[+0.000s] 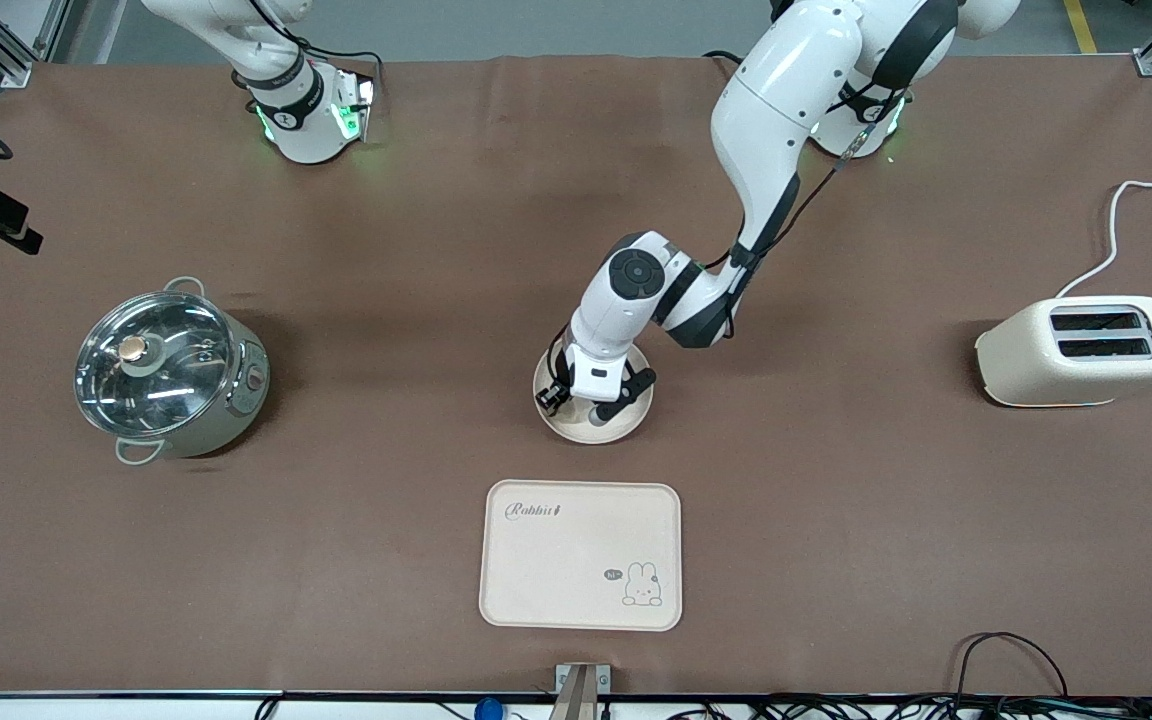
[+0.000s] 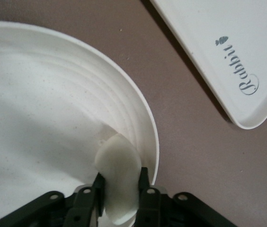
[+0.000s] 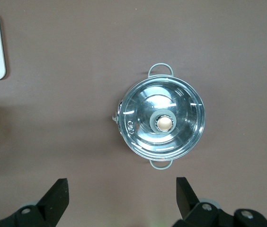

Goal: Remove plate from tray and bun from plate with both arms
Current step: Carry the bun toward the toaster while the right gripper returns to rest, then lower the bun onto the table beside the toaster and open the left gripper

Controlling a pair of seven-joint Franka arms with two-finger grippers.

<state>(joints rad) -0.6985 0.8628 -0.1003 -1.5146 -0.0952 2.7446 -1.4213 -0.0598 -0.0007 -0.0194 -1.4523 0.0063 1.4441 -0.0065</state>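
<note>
Nearest the front camera, at the table's edge, lies the rectangular cream tray [image 1: 581, 555] with its rabbit drawing and the word "Rabbit"; its corner also shows in the left wrist view [image 2: 228, 56], apart from the plate's rim.

Just farther from the camera than the tray sits the plate [image 1: 626, 418], round, shallow and cream-white, flat on the brown table cover [image 1: 836, 500] near the middle of the table. Over the plate the left gripper [image 1: 591, 398] hangs at the end of the left arm [image 1: 766, 130], which reaches in from its base. From the left wrist camera the left gripper [image 2: 120, 191] is clamped on the bun [image 2: 118, 179]: the off-white lump stands on edge between the two black fingers [image 2: 97, 187], close inside the plate's raised rim [image 2: 145, 118]. Whether the bun touches the plate's surface cannot be told.

Toward the right arm's end of the table stands a steel pot [image 1: 171, 372] with a glass lid and a round knob, well apart from the plate. Toward the left arm's end rests a cream toaster [image 1: 1081, 350], its white cord trailing away.

Farthest back, the right arm [image 1: 286, 90] waits near its base; the right gripper [image 3: 121, 201] is spread wide and grips nothing, high over the table with the pot [image 3: 161, 122] below it.
</note>
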